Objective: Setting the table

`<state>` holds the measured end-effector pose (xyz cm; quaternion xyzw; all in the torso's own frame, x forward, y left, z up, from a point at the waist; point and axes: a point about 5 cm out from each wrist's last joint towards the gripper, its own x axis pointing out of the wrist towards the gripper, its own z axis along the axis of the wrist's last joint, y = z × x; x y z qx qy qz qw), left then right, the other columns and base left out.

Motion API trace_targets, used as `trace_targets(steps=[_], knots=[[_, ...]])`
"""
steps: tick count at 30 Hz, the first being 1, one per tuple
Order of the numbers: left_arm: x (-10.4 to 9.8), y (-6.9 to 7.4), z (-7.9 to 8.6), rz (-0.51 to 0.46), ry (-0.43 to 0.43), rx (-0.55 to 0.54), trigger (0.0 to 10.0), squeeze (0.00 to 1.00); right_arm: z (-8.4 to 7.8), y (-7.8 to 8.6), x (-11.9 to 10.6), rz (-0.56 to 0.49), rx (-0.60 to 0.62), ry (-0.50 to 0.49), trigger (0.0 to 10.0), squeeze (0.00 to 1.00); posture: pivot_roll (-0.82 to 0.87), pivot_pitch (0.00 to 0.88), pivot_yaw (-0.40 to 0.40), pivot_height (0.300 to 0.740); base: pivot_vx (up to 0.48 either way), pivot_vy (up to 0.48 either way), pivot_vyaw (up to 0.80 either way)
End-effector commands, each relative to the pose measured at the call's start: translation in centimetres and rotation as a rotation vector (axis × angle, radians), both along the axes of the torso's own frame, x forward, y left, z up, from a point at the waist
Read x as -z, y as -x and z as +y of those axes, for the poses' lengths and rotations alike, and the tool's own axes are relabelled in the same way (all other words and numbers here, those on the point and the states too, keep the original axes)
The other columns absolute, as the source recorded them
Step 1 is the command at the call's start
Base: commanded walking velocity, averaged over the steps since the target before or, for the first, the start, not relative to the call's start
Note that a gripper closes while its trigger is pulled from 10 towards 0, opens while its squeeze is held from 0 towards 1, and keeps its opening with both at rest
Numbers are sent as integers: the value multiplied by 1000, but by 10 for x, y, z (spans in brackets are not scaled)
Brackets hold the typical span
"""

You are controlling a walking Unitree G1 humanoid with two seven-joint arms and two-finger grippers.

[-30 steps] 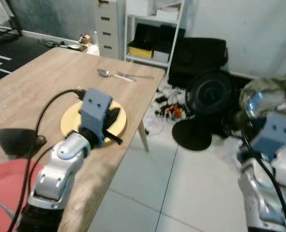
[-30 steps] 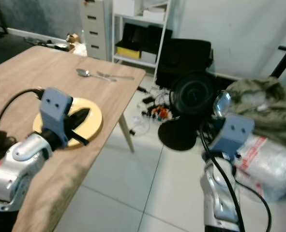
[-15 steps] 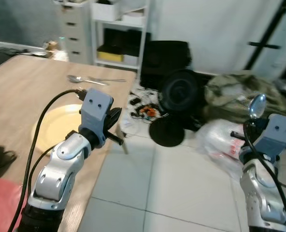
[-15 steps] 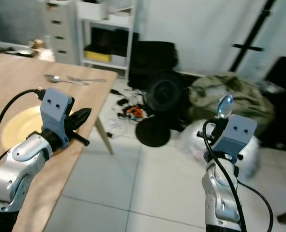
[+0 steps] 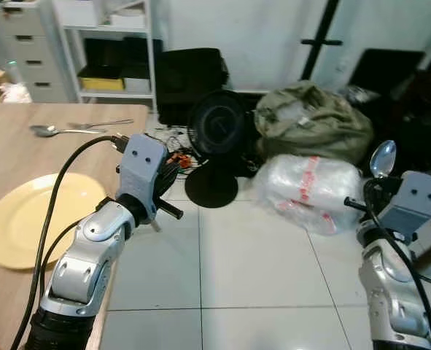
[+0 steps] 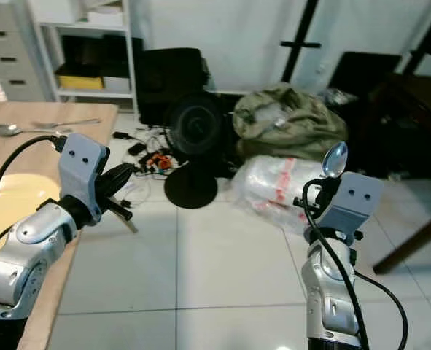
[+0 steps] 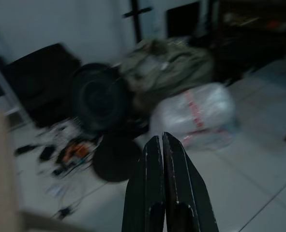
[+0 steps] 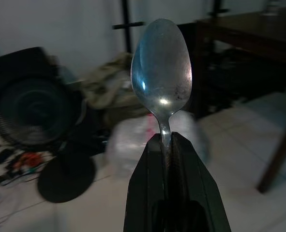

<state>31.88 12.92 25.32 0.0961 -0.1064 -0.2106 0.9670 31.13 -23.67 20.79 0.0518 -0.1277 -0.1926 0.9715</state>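
Shiny metal spoon [image 8: 161, 77], matt wood table [image 5: 11, 146], glossy tiles.
Glossy yellow plate [image 5: 33, 219] at left; crinkly clear plastic bag [image 5: 310, 186] centre right; olive cloth bag [image 5: 313, 124] above; smooth white floor tiles [image 5: 251, 277] lower centre; silver metal arms.

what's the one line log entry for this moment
right gripper: shut on spoon, bowl up, over floor | left gripper: shut, empty, beside table | yellow plate on table

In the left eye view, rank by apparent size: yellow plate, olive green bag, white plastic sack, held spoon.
1. Olive green fabric bag and yellow round plate: look alike, plate nearer.
2. White plastic sack.
3. Silver metal spoon in the right claw.
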Motion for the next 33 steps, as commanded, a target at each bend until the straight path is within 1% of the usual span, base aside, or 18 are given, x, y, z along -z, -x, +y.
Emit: trace_targets(steps=[1, 5, 7, 22, 33], knots=[[1, 2, -2, 7, 11, 19, 10000, 0, -7, 3, 1, 1, 25, -8, 10000, 0, 70, 149, 46, 740, 0, 0, -800], [-1, 2, -3, 7, 26, 27, 10000, 0, -7, 3, 1, 2, 25, -8, 10000, 0, 70, 149, 46, 740, 0, 0, -800], [-2, 3, -3, 8, 47, 34, 10000, 0, -7, 3, 1, 2, 25, -9, 10000, 0, 70, 149, 46, 740, 0, 0, -800], [-2, 3, -3, 4, 57, 34, 10000, 0, -7, 4, 1, 3, 25, -6, 10000, 0, 65, 148, 47, 740, 0, 0, -800], [2, 2, -1, 23, 74, 28, 10000, 0, -6, 3, 0, 2, 21, -2, 10000, 0, 65, 147, 46, 740, 0, 0, -800]])
